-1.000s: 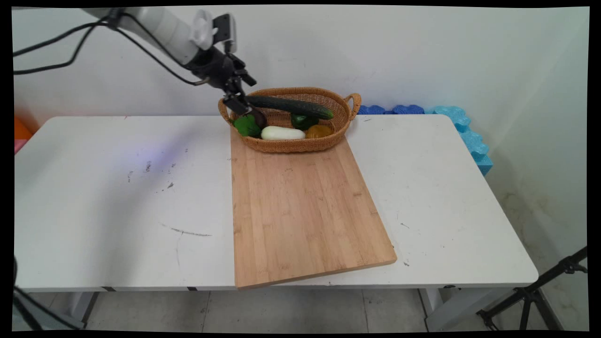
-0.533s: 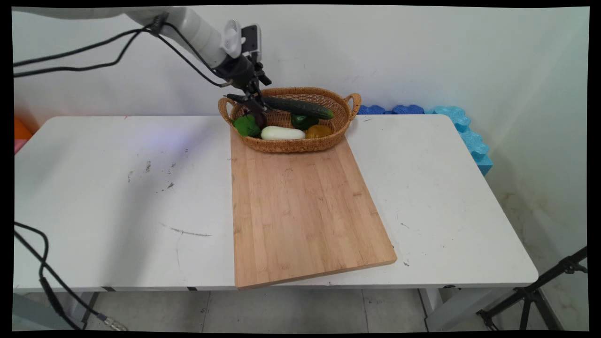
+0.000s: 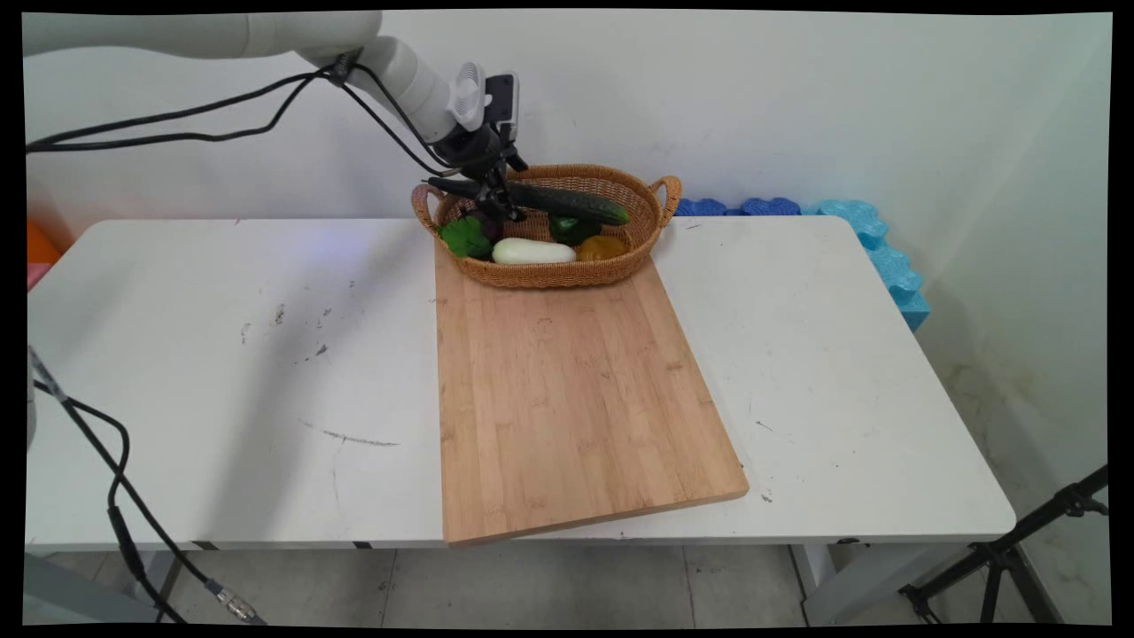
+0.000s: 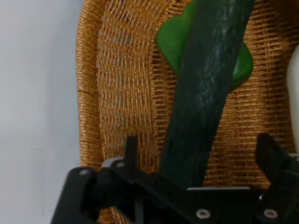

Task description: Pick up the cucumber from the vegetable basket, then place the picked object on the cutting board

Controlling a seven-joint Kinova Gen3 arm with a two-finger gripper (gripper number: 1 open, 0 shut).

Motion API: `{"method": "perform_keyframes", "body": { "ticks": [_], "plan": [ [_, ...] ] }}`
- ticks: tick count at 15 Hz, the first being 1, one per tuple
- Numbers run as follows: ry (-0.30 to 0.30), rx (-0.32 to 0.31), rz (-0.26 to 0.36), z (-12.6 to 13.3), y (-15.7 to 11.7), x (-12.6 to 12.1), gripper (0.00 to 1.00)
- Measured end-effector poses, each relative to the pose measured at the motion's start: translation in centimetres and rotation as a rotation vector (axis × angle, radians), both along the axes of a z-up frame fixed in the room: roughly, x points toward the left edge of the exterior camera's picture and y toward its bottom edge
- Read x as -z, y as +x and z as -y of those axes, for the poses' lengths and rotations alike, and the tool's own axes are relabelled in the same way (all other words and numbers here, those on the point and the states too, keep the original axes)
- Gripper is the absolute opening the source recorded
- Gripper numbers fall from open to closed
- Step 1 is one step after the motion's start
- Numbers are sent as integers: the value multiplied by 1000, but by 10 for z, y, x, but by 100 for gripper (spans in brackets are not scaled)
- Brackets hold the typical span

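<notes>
White arm reaches in from upper left of frame, wrist angled down over the wicker basket (image 3: 567,270) at top centre. Gripper (image 3: 498,197) fingers spread apart, straddling the left part of the dark cucumber (image 3: 567,202), not clamped. Cucumber lies across the basket, above green pepper (image 4: 173,39).

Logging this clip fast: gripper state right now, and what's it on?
Gripper: open, fingers either side of the cucumber in the wicker basket, not clamped on it.
</notes>
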State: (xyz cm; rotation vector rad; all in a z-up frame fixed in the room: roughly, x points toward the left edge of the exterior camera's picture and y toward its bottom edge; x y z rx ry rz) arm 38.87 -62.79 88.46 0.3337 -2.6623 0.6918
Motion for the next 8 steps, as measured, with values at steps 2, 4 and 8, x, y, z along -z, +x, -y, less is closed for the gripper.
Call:
{"method": "perform_keyframes", "body": {
  "ticks": [2,4,8],
  "plan": [
    [-2,12,9,4,-3,5,0],
    [-4,23,18,7,-6,8,0],
    [-10,40,31,10,-9,8,0]
  ]
}}
